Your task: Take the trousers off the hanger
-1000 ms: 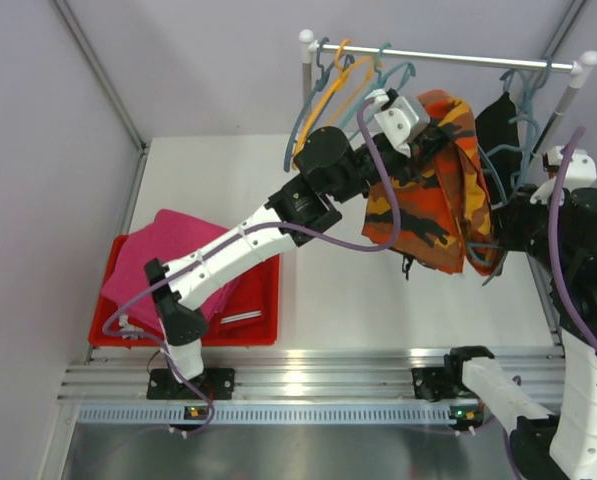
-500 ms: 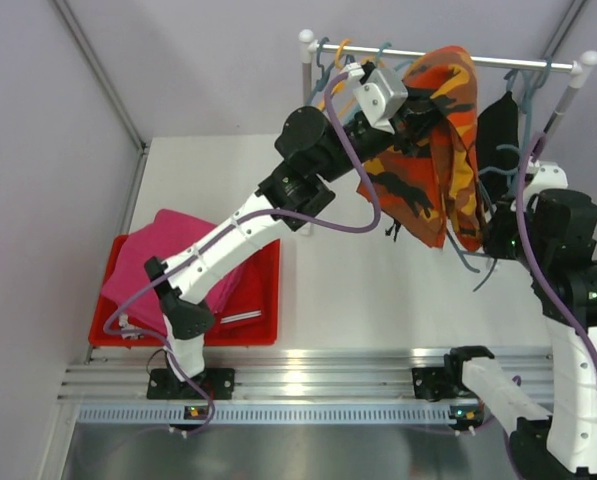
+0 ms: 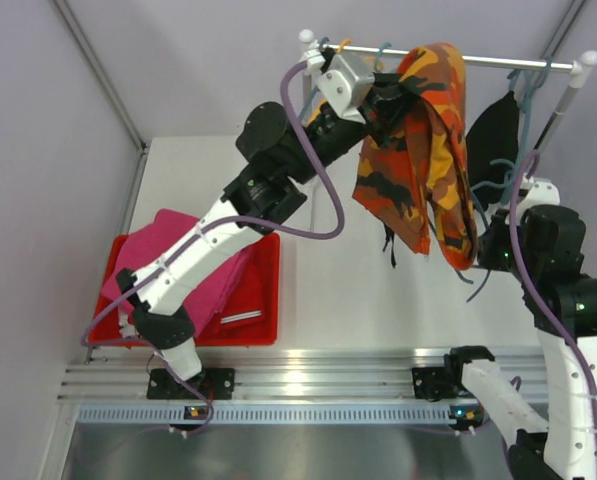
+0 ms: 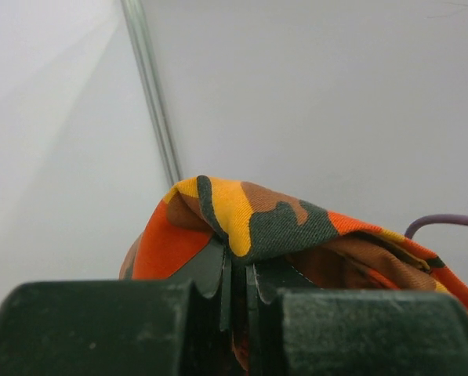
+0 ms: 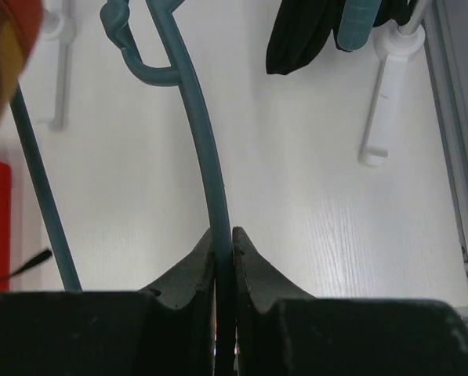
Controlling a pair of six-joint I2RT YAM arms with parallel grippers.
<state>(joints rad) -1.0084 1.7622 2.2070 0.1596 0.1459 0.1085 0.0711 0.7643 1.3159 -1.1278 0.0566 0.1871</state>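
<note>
Orange camouflage trousers [image 3: 418, 150] pinched by a fold in left pincer [image 4: 236, 266], the rest draped below it. Right pincer [image 5: 224, 244] clamped on teal hanger [image 5: 204, 141] rising ahead of it. Risk: cloth snags on hanger, or thin fold slips free

Woven-cloth camouflage trousers [image 4: 273, 223], smooth plastic hanger [image 5: 204, 157]

We see white shells and black joints on the left arm [image 3: 193, 252] and right arm [image 3: 575, 392], purple cables [image 4: 445, 222] trailing alongside, and matte dark fingers [image 5: 188, 276].
</note>
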